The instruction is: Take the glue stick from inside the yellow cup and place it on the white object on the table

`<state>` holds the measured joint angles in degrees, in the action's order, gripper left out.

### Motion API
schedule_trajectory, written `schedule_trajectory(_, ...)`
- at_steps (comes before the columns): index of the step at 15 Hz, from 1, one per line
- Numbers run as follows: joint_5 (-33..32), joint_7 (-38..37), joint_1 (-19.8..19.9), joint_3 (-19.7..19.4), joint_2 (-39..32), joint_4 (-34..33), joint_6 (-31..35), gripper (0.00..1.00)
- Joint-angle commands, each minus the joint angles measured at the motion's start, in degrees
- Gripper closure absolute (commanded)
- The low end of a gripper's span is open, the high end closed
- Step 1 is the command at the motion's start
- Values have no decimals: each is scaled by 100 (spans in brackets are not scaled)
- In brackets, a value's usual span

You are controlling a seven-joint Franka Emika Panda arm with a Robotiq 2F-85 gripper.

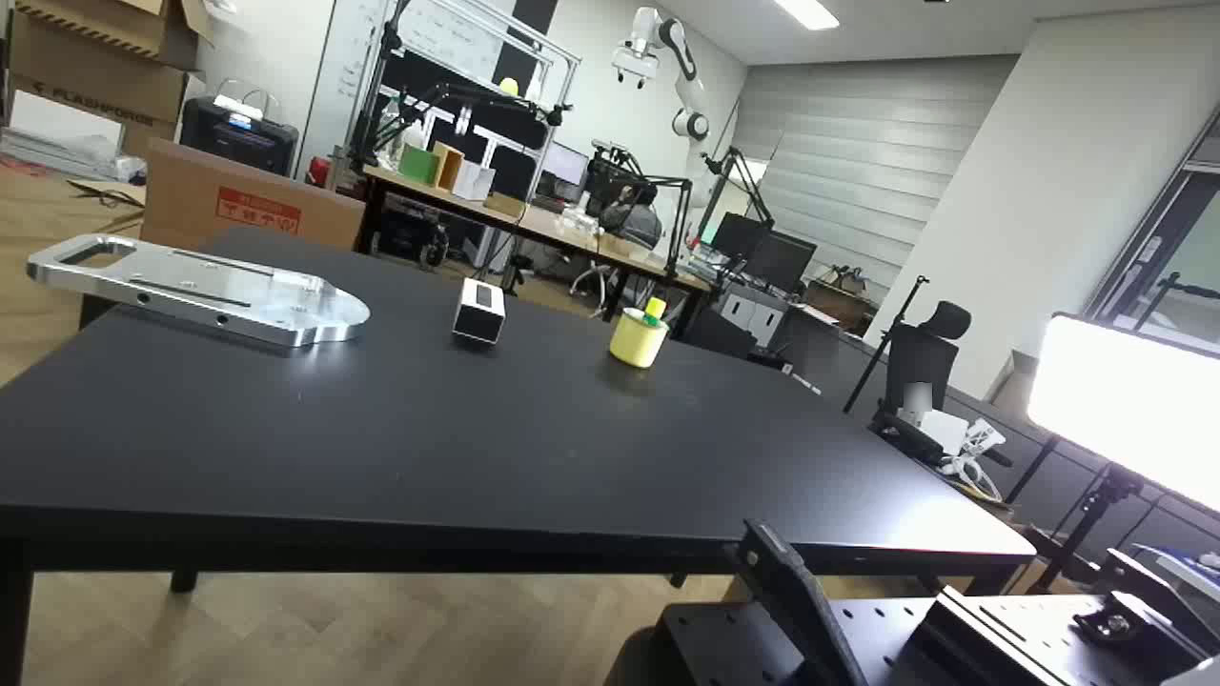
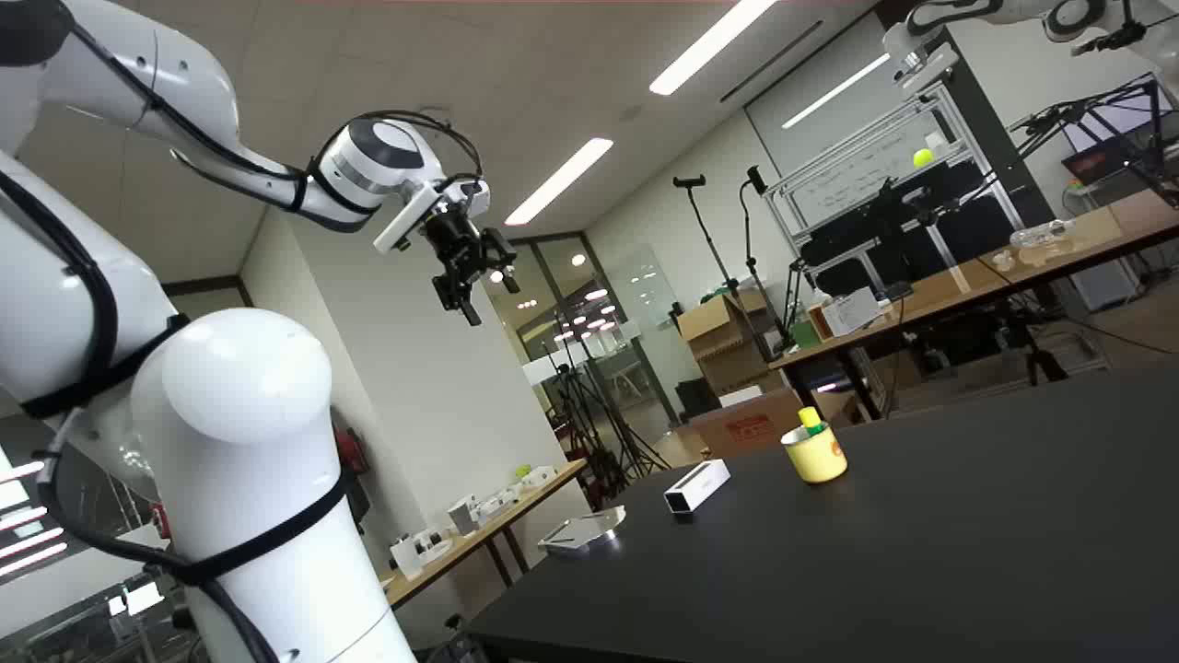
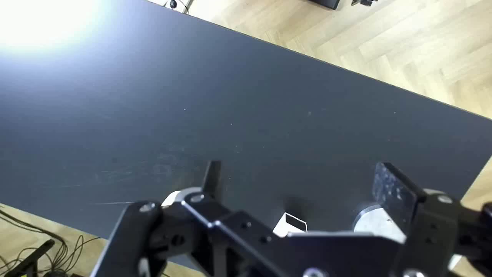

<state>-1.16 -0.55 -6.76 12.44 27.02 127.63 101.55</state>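
The glue stick, with a yellow top and a green part below, shows in both exterior views (image 1: 655, 308) (image 2: 810, 419). It stands in the yellow cup (image 1: 637, 341) (image 2: 818, 458), its lower part hidden inside. The white block with a black face (image 1: 481, 310) (image 2: 698, 484) lies on the table, apart from the cup. My gripper (image 2: 492, 299) is high above the table, open and empty. In the wrist view the fingers (image 3: 298, 165) are wide apart, and the block (image 3: 283, 227) is partly hidden behind the gripper body. A pale edge shows by a finger; I cannot tell whether it is the cup.
A shiny metal plate with a handle slot (image 1: 219, 286) lies on the black table (image 1: 429, 438), on the block's far side from the cup. It also shows in the wrist view (image 3: 378, 223). A bright lamp panel (image 1: 1125, 410) stands beyond a table corner.
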Motion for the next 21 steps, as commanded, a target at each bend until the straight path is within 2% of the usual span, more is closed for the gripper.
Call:
schedule_trajectory(1,-43,-42,-109,-87,-17,-12,-3,0)
schedule_trajectory(11,-42,-41,-109,-87,-15,-13,3,0)
schedule_trajectory(14,-433,393,86,-348,-493,-182,594,0)
schedule_trajectory(17,-767,1008,308,-787,-1260,-444,1479,0)
schedule_trajectory(21,-708,1703,596,-1287,-2490,-1058,2509,0)
